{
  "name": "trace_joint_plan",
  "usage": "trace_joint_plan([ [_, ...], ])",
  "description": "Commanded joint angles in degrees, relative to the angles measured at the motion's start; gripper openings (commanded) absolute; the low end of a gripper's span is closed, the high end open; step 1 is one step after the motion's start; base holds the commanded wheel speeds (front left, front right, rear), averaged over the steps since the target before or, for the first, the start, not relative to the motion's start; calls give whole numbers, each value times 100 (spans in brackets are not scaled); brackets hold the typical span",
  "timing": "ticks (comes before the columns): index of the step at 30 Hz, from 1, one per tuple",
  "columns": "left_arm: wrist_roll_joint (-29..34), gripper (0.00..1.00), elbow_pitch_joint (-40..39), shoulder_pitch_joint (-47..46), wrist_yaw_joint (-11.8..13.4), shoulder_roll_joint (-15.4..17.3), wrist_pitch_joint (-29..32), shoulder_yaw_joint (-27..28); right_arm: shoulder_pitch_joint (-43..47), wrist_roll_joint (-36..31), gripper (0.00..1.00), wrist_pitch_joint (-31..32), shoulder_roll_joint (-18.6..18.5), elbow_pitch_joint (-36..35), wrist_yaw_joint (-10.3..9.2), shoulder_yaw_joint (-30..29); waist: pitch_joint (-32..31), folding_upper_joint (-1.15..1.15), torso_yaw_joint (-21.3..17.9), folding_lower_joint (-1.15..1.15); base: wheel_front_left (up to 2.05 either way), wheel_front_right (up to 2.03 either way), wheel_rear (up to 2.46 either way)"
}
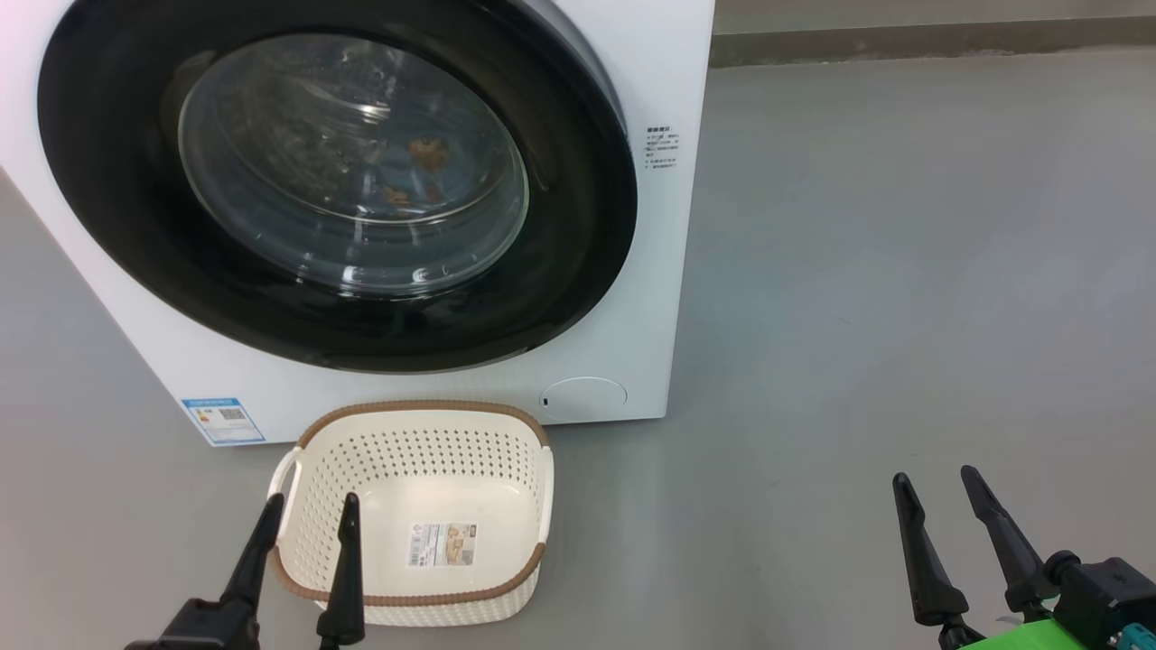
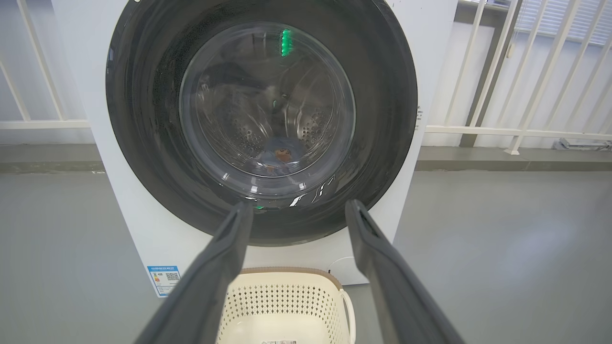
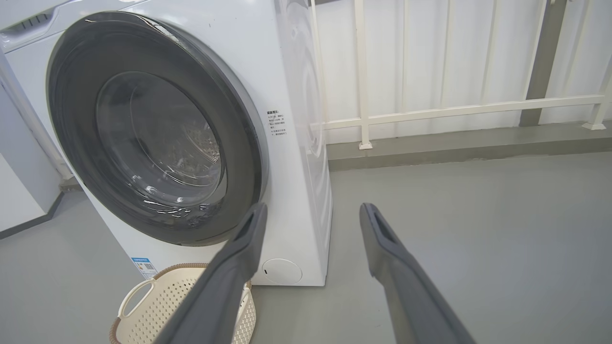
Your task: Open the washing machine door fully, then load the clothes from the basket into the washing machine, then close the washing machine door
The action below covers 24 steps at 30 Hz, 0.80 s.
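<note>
The white washing machine [image 1: 659,298] stands ahead with its round black-rimmed door [image 1: 135,208] shut against the front. Through the glass window, light blue clothes [image 2: 279,155] with orange and dark print lie low in the steel drum. The cream perforated basket [image 1: 316,469] sits on the floor before the machine, holding nothing but a paper label on its bottom. My left gripper [image 1: 310,508] hangs open over the basket's near left corner. My right gripper [image 1: 936,483] is open over bare floor, well right of the machine. The door [image 3: 71,143] and basket [image 3: 167,306] also appear in the right wrist view.
Grey floor [image 1: 903,271] stretches to the right of the machine. A white railing [image 3: 454,110] on a low kerb runs behind it. A blue energy label [image 1: 223,420] and a round service cap [image 1: 584,397] mark the machine's lower front.
</note>
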Motion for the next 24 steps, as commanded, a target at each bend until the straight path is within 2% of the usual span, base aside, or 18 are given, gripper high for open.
trace_joint_plan([
  [1,-24,100,-151,-66,-8,76,11,166,-78,24,100,-15,-52,-140,-15,174,-9,0,-10,0,0,0,0],
  [24,-81,100,-162,-59,84,112,-20,88,-42,44,100,0,-51,-166,-15,170,-4,0,-19,0,0,0,0],
])
